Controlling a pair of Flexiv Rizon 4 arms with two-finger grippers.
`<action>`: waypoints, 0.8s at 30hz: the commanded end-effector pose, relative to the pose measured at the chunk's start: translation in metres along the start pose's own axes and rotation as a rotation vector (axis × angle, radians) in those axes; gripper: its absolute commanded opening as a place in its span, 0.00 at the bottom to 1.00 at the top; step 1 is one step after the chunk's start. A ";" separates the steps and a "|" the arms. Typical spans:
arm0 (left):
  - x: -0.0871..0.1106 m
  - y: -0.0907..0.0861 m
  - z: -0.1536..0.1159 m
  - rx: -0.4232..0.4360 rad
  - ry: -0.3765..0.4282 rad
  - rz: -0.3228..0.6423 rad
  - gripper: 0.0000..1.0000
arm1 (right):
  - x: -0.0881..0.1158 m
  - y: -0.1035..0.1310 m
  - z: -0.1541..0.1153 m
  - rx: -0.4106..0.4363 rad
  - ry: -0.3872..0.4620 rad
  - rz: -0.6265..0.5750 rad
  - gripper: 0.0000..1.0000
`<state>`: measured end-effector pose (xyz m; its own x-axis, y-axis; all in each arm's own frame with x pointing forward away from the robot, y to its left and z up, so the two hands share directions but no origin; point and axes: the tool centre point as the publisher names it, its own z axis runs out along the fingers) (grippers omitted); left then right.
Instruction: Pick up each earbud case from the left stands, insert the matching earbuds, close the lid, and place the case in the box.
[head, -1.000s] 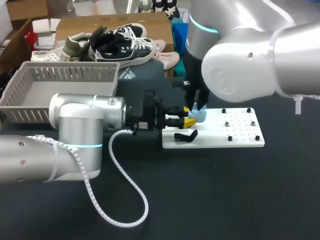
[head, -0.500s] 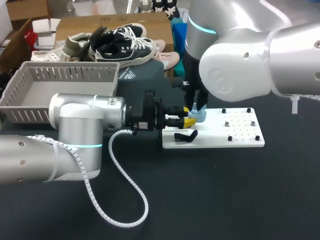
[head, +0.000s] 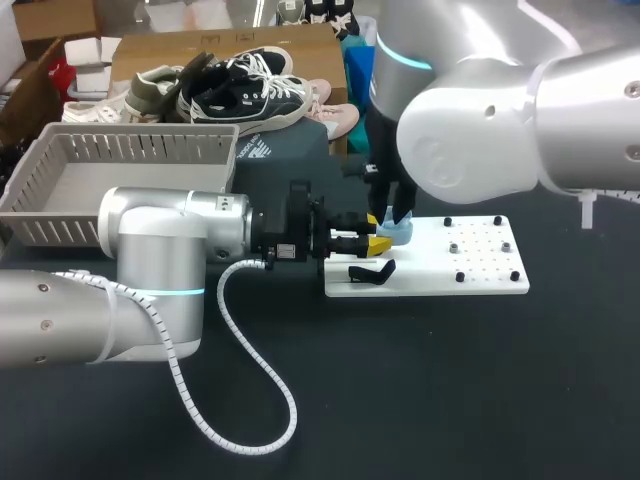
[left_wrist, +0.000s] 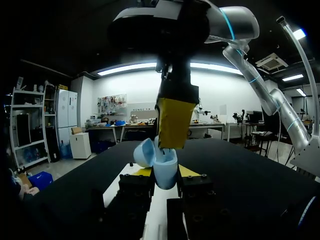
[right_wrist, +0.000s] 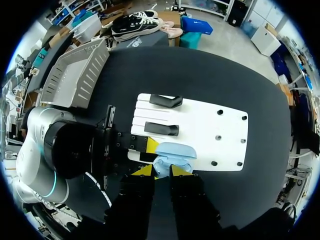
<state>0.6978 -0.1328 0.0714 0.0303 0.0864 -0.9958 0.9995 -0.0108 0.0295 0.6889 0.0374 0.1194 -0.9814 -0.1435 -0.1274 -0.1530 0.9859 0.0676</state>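
Clamping the pale blue plastic earbud case (head: 399, 232) from both sides, our left gripper (head: 373, 241) holds it lid-open at centre frame, over the white pegged board (head: 480, 272), acting as a fixture. Our right gripper (head: 397, 213) stands directly above the opening, presumably for loading; whether it is closed we cannot tell. The grey slatted basket (head: 120, 150) sits upper left

left claw (head: 377, 243) and right claw (head: 391, 216) crowding one end of white board (head: 480, 270), other end free
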 end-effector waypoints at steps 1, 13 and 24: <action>0.000 -0.001 0.000 -0.005 -0.001 0.002 0.00 | -0.003 0.002 0.002 0.006 0.007 0.000 0.15; 0.000 -0.001 0.000 -0.005 -0.001 0.002 0.00 | 0.000 0.005 -0.012 -0.012 -0.017 0.001 0.42; 0.000 -0.001 0.000 -0.005 -0.001 0.002 0.00 | -0.026 -0.030 -0.022 0.010 -0.077 0.227 1.00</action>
<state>0.6978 -0.1328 0.0719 0.0309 0.0860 -0.9958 0.9995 -0.0109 0.0301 0.7135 0.0120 0.1477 -0.9845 0.0527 -0.1675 0.0362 0.9943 0.1000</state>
